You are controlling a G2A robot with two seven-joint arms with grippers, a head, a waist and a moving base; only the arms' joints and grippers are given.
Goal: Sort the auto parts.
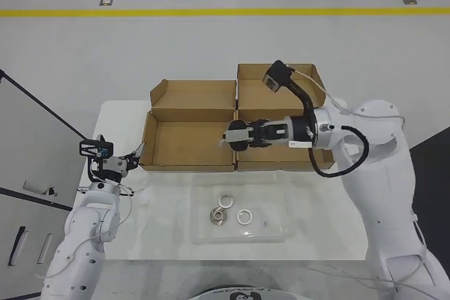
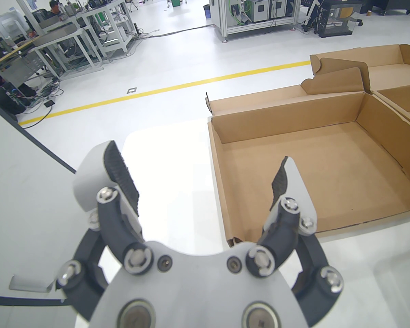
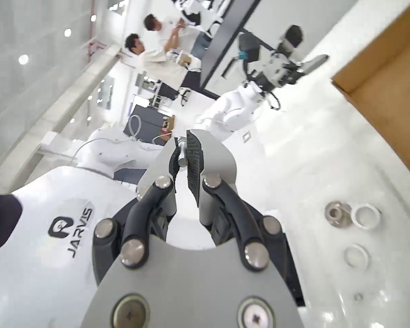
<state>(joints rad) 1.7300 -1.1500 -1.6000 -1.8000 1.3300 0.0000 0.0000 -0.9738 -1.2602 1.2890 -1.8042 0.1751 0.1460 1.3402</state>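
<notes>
Right tool [image 1: 232,137] is closed narrow on a small metal pin [image 3: 182,153], pinched between its ribbed pads with the long axis along the fingers; the pads cover most of it. It hangs about over the wall shared by the left cardboard box [image 1: 184,146] and the right cardboard box [image 1: 285,163]; which box lies beneath the pin cannot be told, so release calls for a clear shift to one side. Left tool [image 2: 198,153], spread wide and empty, sits at the table's left edge beside the left cardboard box. A flanged bushing [image 1: 218,217], a white ring [image 1: 227,201], a second white ring [image 1: 244,217] and a nut [image 1: 265,222] lie in the clear tray [image 1: 202,236] near the front edge.
</notes>
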